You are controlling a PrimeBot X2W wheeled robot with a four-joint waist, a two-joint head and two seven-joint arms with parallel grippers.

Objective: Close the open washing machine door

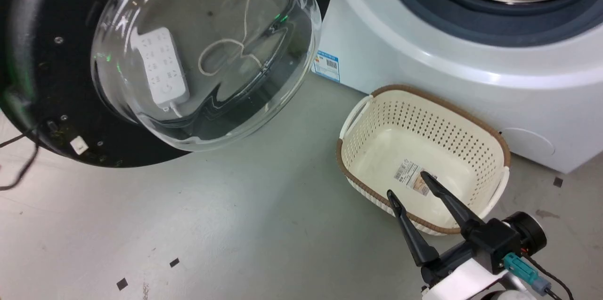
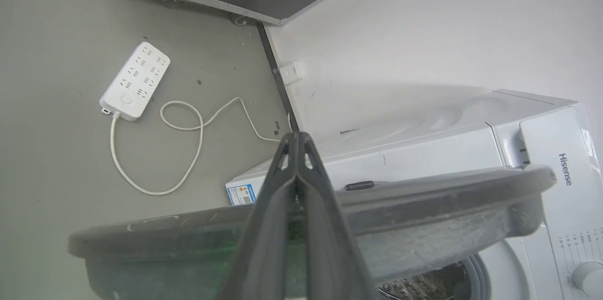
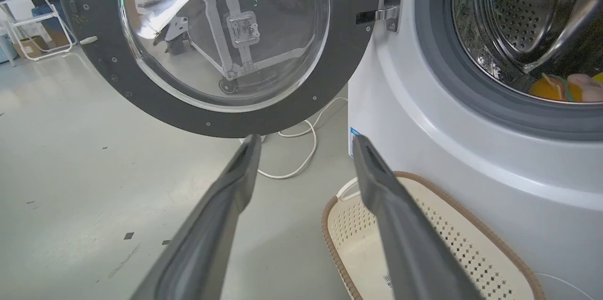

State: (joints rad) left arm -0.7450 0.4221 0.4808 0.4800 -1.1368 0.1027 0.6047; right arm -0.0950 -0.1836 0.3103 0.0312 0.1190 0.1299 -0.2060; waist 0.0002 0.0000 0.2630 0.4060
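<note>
Washing machine door [image 1: 202, 55]: swung wide open, ahead-left of the right jaws, which gape empty over the basket [image 1: 424, 121]. Left jaws: pressed together, holding nothing, crossing the door's rim; contact unclear. Hazard: narrow tips may skid off the curved rim, leaving the latch uncaught.

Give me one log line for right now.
washing machine door open | left gripper shut, at door rim, contact unclear | right gripper open, by basket | drum holds items
</note>
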